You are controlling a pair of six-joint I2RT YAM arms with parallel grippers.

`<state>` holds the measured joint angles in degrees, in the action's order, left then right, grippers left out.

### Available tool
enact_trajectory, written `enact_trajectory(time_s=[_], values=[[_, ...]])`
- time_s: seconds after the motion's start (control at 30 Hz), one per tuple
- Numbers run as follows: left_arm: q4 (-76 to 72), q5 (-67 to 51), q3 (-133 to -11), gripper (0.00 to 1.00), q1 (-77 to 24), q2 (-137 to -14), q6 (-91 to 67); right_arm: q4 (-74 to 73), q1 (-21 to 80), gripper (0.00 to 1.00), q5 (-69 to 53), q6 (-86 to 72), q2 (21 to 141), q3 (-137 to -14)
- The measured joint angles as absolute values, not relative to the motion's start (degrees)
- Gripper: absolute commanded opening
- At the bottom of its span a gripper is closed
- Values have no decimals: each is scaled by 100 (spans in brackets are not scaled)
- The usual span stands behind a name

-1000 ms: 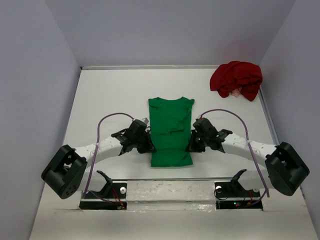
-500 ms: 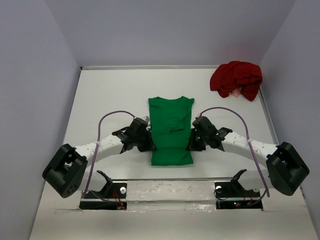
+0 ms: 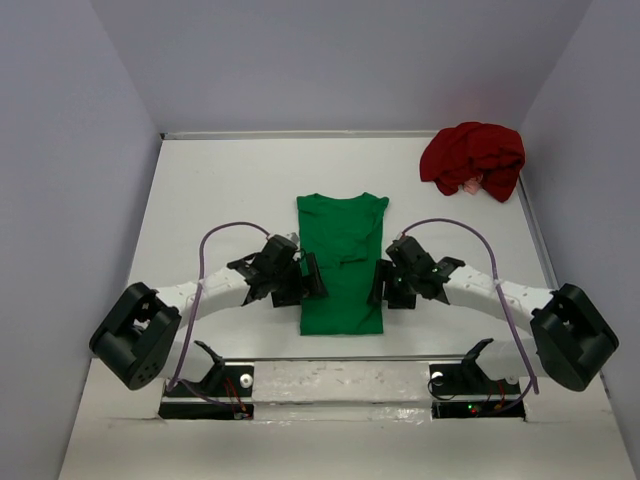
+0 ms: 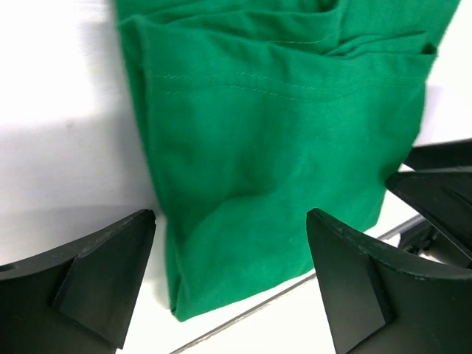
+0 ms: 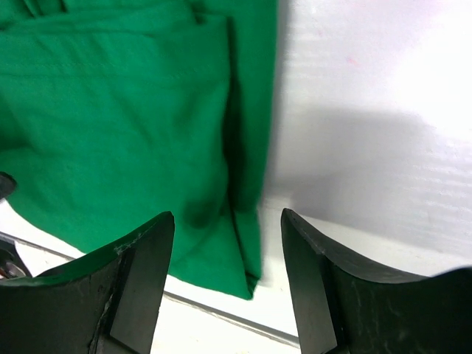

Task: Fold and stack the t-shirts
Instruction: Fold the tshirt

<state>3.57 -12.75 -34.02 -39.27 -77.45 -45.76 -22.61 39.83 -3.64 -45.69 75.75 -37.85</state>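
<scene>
Flanking the green t-shirt (image 3: pixel 342 250) mid-frame, my left gripper (image 3: pixel 307 278) and right gripper (image 3: pixel 381 287) are open, the left wide, the right partway. The red t-shirt (image 3: pixel 472 160) lies bunched upper right.

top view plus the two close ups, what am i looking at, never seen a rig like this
Two robot arms are bolted at the near edge of a table. The wide picture comes from a fixed camera above and behind them. The close-ups come from cameras on each wrist, so the dark wedges at the bottom are that arm's own fingers. A green t-shirt, folded narrow, lies between the left gripper and the right gripper. A dark red t-shirt sits crumpled in the far right corner. Both grippers are open; nothing is held.
</scene>
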Motion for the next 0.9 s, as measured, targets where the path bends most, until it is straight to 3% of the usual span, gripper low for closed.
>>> enact_trajectory(time_s=[0.3, 0.5, 0.9], values=[[1063, -873, -2939, 99, -4084, -6818, -4882, -2620, 4552, 66, -329, -4939, 6598, -3317], [1411, -781, -2657, 99, -4934, -6292, -5465, -2812, 5323, 66, -237, -5400, 6576, -3312], [1269, -725, -2460, 99, -5251, -6112, -6055, -2908, 5485, 66, -1, -5878, 6272, -3013]])
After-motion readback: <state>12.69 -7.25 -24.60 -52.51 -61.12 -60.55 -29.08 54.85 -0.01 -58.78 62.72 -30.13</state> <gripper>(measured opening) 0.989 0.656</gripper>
